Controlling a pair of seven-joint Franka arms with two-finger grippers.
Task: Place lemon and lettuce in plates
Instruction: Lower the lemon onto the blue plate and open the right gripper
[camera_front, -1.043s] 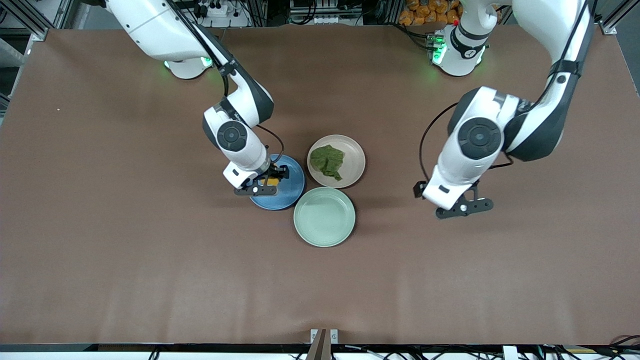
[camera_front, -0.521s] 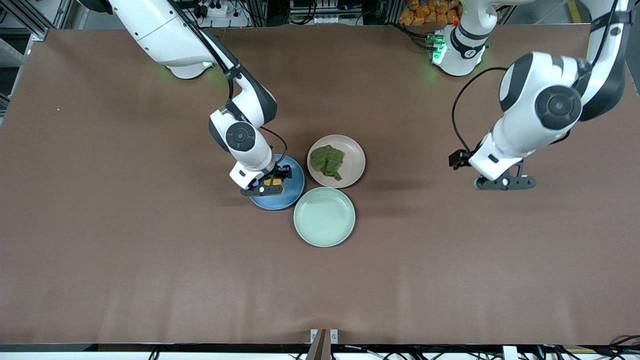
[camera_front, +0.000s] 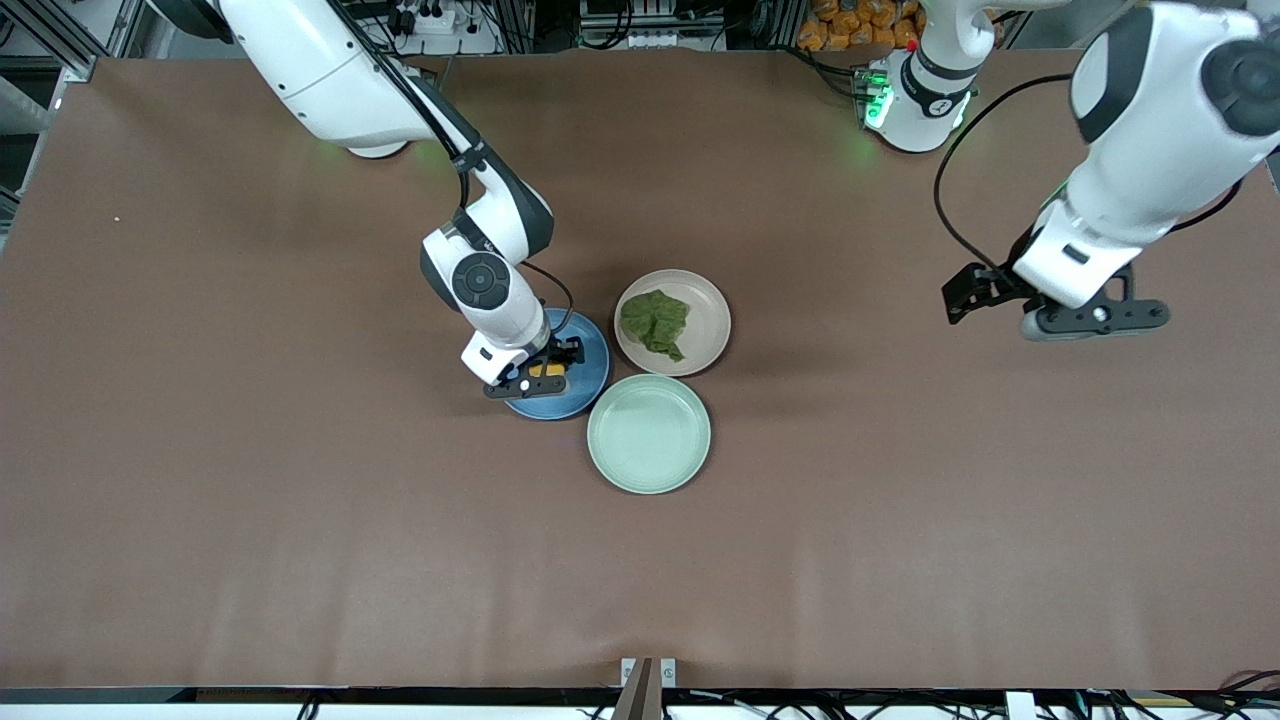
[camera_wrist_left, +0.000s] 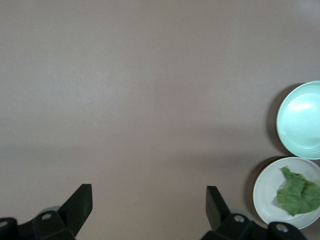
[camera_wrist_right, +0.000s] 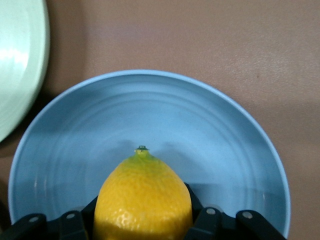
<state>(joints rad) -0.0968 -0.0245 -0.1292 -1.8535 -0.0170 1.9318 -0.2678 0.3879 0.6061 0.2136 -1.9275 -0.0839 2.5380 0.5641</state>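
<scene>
My right gripper (camera_front: 540, 372) is shut on the yellow lemon (camera_front: 543, 371), low over the blue plate (camera_front: 585, 390). In the right wrist view the lemon (camera_wrist_right: 142, 200) sits between the fingers with its green tip toward the middle of the blue plate (camera_wrist_right: 150, 110); I cannot tell if it touches the plate. The dark green lettuce (camera_front: 655, 322) lies in the beige-pink plate (camera_front: 708, 300). My left gripper (camera_front: 968, 295) is open and empty, high over bare table toward the left arm's end. Its wrist view shows the lettuce (camera_wrist_left: 297, 192) in the beige-pink plate (camera_wrist_left: 260, 192).
A mint-green plate (camera_front: 650, 433) stands empty, nearer to the front camera than the other two plates and touching both; it also shows in the left wrist view (camera_wrist_left: 300, 120) and the right wrist view (camera_wrist_right: 20, 60). Brown table lies all around the plates.
My left arm has risen and swung away from the plates toward its own end of the table. My right gripper has sunk slightly toward the blue plate with the lemon in it.
</scene>
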